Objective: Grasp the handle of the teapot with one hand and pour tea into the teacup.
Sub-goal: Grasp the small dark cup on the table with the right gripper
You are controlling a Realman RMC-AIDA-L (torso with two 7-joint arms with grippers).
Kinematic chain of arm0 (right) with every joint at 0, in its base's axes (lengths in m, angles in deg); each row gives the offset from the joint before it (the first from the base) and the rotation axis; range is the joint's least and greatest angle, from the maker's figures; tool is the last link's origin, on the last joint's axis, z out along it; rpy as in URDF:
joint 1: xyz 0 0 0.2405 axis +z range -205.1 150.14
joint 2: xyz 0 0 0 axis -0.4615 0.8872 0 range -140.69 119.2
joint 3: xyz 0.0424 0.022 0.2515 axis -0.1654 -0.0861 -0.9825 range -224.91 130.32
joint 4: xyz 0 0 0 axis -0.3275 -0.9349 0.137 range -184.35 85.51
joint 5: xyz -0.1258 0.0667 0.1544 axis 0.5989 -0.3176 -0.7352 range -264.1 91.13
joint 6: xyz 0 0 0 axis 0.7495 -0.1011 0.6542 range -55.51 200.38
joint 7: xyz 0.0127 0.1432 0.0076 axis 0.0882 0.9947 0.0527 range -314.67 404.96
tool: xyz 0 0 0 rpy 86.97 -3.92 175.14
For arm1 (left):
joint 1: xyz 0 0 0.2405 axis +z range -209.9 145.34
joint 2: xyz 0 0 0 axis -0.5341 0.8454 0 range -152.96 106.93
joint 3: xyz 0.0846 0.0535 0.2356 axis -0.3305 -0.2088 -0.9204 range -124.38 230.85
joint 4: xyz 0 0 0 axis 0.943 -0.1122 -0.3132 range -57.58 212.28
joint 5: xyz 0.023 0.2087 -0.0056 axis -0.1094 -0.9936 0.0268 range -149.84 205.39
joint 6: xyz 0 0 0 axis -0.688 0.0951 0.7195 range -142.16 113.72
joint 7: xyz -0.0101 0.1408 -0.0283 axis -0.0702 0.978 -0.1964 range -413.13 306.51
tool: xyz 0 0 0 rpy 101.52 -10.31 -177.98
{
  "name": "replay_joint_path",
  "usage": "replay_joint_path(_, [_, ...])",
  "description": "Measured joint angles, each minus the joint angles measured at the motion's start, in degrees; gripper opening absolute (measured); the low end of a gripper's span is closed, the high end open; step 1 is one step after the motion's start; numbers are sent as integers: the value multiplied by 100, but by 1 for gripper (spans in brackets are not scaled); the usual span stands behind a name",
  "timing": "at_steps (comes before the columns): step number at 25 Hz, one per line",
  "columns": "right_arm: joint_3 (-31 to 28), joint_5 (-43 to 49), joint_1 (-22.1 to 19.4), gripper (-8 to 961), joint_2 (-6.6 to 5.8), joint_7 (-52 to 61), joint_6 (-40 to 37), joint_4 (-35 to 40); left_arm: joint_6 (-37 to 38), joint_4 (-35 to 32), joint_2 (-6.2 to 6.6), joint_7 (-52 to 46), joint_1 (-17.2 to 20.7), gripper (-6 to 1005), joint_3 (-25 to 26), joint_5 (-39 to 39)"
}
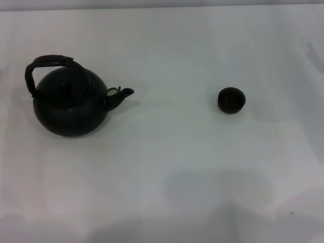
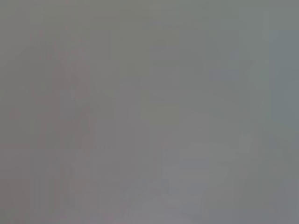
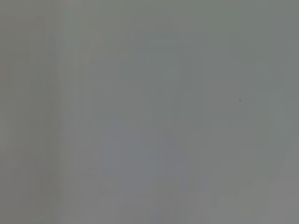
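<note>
Head view, count: one teapot (image 1: 70, 106), one teacup (image 1: 231, 99), both on a white table (image 1: 177, 167). No other loose items on the surface.

Teapot: on the robot's left part of the table, upright on its base, squat round black body. One short spout (image 1: 121, 95), aimed toward the robot's right, that is, toward the teacup. The long axis from body to spout runs roughly left to right across the table. One handle (image 1: 44, 65), a dark arched loop with brownish wrap, standing above the top of the body and leaning toward the side away from the spout; its arch lies roughly along the same left-right line.

Teacup: on the robot's right part of the table, upright, mouth up, low and round. Well apart from the teapot, with bare table between them. The two sit at nearly the same depth from the robot.

Grippers: neither the left nor the right one shows in the head view. Both wrist views give only a plain grey field, so finger state cannot be told for either arm.
</note>
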Motion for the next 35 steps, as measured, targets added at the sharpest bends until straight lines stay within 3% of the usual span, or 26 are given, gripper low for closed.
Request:
replay_joint_path(27, [86, 21, -34, 840, -13, 134, 53, -102, 32, 6, 0, 0, 42, 833, 0, 0])
replay_joint_path(32, [497, 51, -221, 840, -123, 674, 57, -537, 42, 3, -5, 0, 108, 833, 0, 0])
replay_joint_path(35, [918, 320, -333, 840, -323, 1236, 26, -974, 43, -11, -6, 0, 150, 834, 0, 1])
